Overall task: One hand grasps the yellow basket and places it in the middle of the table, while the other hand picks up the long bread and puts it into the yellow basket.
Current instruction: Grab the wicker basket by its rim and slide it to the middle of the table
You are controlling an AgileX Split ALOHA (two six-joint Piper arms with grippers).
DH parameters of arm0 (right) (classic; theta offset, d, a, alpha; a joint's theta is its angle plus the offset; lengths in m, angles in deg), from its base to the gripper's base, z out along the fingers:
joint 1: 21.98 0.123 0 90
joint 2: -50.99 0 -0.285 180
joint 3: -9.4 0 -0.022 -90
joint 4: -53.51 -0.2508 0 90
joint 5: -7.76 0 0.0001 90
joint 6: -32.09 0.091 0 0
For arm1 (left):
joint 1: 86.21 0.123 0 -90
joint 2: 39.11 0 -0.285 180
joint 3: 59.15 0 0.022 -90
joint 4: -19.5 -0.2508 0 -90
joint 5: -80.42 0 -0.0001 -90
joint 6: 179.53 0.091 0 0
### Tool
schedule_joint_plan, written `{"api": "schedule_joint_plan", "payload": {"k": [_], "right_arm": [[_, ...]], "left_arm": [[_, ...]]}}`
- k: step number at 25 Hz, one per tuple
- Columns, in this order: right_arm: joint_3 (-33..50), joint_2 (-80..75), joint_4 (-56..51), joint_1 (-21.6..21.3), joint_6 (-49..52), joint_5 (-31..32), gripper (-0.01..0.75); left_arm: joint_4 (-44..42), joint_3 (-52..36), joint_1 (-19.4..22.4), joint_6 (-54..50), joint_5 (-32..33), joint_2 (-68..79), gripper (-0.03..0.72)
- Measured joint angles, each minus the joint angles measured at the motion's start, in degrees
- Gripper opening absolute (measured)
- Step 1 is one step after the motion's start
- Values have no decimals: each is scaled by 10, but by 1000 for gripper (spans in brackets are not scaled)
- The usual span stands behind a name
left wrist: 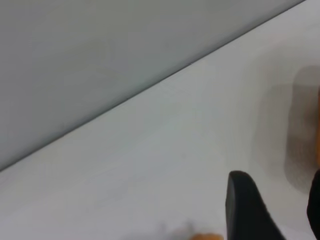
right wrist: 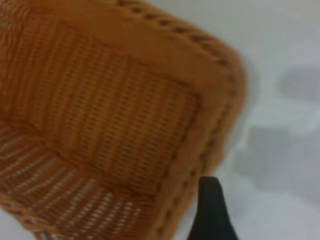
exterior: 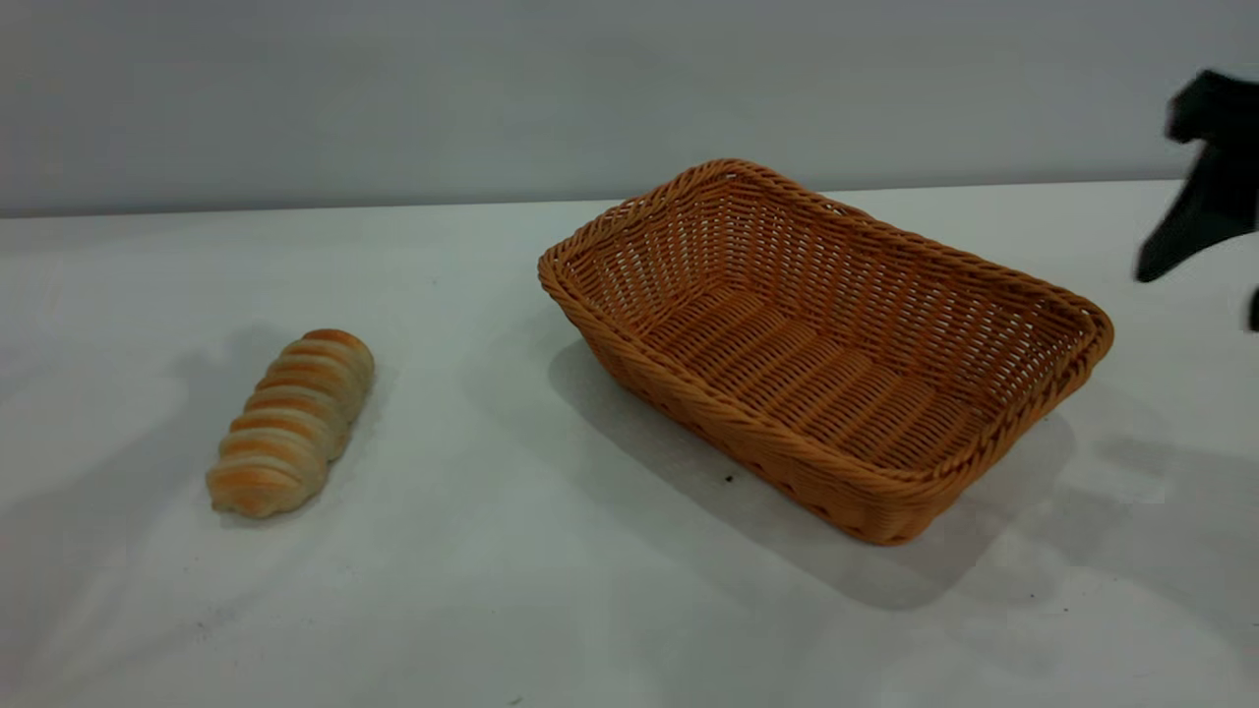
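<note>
Right tool (exterior: 1205, 211): 1, black, at the far right edge of the exterior view, raised above the surface (exterior: 511, 590), off the basket's right end and apart from it. Only part of it is in frame; can't tell if spread or pressed together. In the right wrist view 1 dark finger (right wrist: 212, 212) shows just beside the basket's (right wrist: 115, 125) outer corner, over bare surface; no contact seen, nothing held.

Left tool (left wrist: 280, 210): out of the exterior view. The left wrist view shows 1 dark finger (left wrist: 247, 207) plus a sliver of a second at the frame edge, with a gap between them, so spread, holding nothing. It hangs over bare white surface; a small orange bit sits at the frame edge near the finger, too little to tell what it is.

Basket (exterior: 826, 344): 1, orange-tan wicker, rect., sloping openwork sides, braided rim. Sits flat on the surface, centre-right, set at an angle, open side up, nothing in it.

Bread (exterior: 292, 423): 1, long ridged roll, cream w/ golden stripes. Lies on the surface at the left, well apart from the basket, long axis running near-to-far with a slight slant.

Surface: 1, white, a few tiny dark specks, e.g. 1 just by the basket's near side. Grey wall (exterior: 393, 98) behind.
</note>
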Motion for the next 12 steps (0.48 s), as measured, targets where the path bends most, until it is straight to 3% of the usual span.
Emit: {"api": "schedule_joint_plan", "payload": {"k": [12], "right_arm": [[-23, -124, -128, 49, -101, -10, 542]], "left_arm": [[14, 27, -12, 29, -17, 39, 368]]}}
